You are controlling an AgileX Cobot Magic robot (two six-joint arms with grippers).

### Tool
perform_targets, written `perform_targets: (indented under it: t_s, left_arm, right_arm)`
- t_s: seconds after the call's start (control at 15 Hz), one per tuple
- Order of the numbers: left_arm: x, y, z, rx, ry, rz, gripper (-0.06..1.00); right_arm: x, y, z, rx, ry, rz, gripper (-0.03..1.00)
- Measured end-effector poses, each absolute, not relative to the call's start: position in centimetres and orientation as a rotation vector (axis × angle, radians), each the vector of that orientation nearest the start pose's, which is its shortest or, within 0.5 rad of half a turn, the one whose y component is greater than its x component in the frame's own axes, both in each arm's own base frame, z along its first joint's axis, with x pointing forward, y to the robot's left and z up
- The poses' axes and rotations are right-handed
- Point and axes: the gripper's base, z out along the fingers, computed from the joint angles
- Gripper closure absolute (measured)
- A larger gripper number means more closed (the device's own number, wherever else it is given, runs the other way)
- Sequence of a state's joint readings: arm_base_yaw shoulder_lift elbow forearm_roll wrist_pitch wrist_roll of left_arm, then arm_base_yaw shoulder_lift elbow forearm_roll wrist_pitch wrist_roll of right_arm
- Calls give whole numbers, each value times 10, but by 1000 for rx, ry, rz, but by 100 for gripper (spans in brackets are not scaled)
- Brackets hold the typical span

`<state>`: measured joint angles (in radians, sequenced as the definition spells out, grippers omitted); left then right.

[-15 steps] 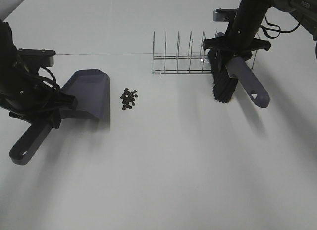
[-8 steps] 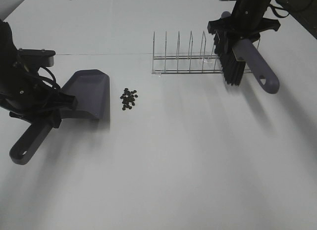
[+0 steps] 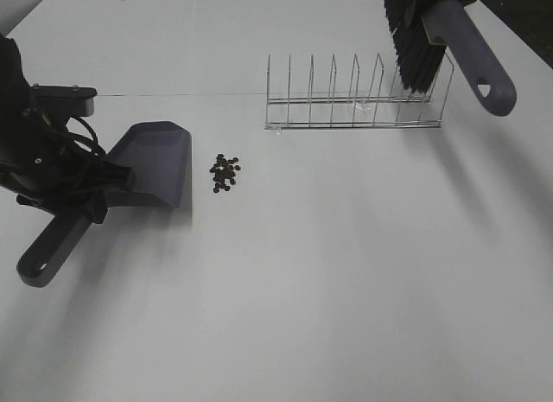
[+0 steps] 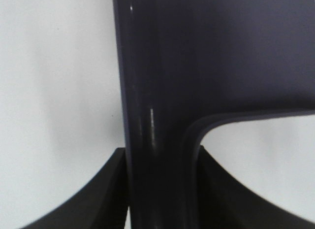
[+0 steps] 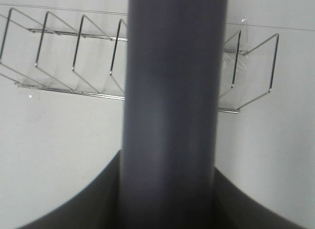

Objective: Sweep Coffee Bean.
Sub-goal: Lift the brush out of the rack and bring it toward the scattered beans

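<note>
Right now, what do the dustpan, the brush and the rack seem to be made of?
The dustpan: probably moulded plastic, grey-purple, smooth semi-matte; soft highlights run along its handle. The brush: handle looks like the same plastic; its bristles are black, perhaps synthetic fibre. The rack: thin shiny wire bent into loops, likely metal.

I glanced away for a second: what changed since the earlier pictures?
The brush, gripped in the right pincer, rose almost straight up near the rack's right end. Nothing grabbed or released. The dustpan in the left pincer, the coffee beans and rack stayed put.
</note>
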<state>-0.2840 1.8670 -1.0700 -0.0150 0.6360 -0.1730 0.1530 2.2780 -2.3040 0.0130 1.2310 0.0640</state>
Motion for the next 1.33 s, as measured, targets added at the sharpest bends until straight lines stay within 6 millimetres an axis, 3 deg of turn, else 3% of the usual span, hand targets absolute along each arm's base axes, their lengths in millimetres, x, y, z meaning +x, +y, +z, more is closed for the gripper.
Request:
perform_targets:
  t_s: [0.07,0.13,0.2,0.4,0.6,0.73,1.07,1.33]
  left_arm:
    - [330,-97,146,146,2920,-89,59]
    - [332,-97,147,151,2901,-89,59]
    - [332,-97,148,153,2890,-90,59]
    - [333,-95,157,115,2850,-76,59]
    - [328,-91,158,102,2839,-28,59]
    - [316,-86,145,91,2874,3,59]
    - [300,-96,128,134,2848,-28,59]
    - [300,-102,113,166,2865,-1,59]
  right_arm:
    - [487,79,288,-127,2686,83,68]
    - [461,94,301,-196,2705,20,68]
    - [448,105,301,-240,2724,-6,68]
    - [421,136,278,-318,2822,-22,68]
    - [410,146,254,-343,2903,-42,68]
    - [405,149,245,-352,2936,-42,68]
    - [400,175,238,-354,2901,30,68]
    - [404,187,199,-346,2987,7,68]
